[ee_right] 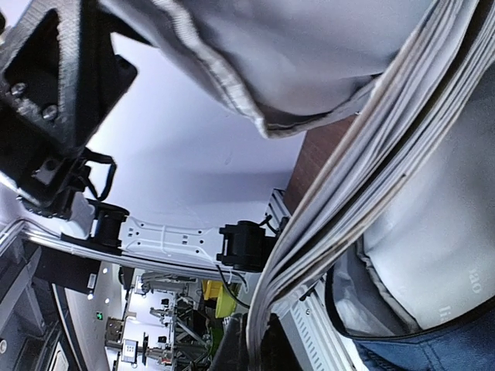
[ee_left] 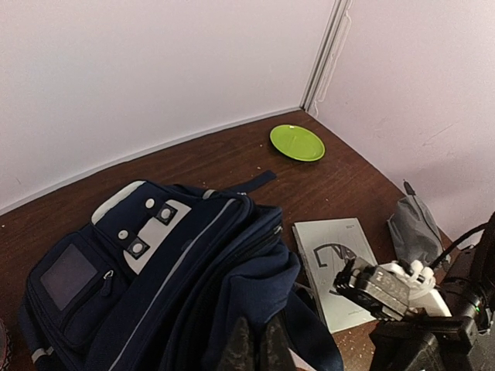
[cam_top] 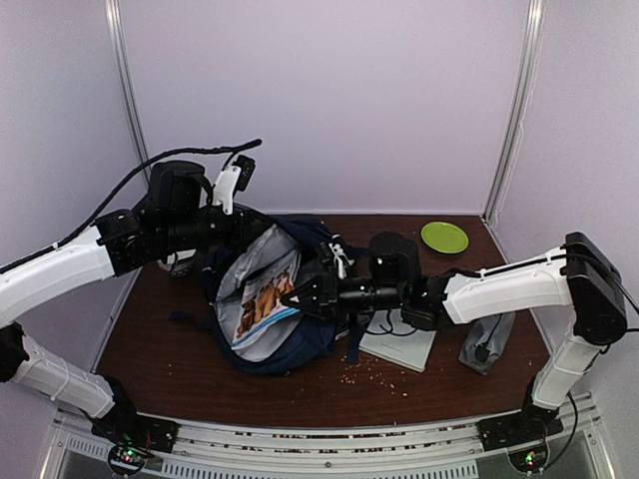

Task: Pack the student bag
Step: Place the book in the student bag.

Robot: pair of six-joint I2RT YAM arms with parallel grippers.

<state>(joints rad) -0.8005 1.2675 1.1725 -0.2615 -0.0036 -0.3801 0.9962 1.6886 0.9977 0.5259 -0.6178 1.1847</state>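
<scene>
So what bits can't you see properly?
1. The magazine cover: too small and blurry in the top view; the right gripper holding it covers one edge.
2. Inside bottom of the student bag: hidden by the magazine and grey lining, top view.
3. The white booklet: the right arm crosses it, top view.
4. The left gripper, pinching bag fabric: tips cut off by the bottom edge, left wrist view.
</scene>
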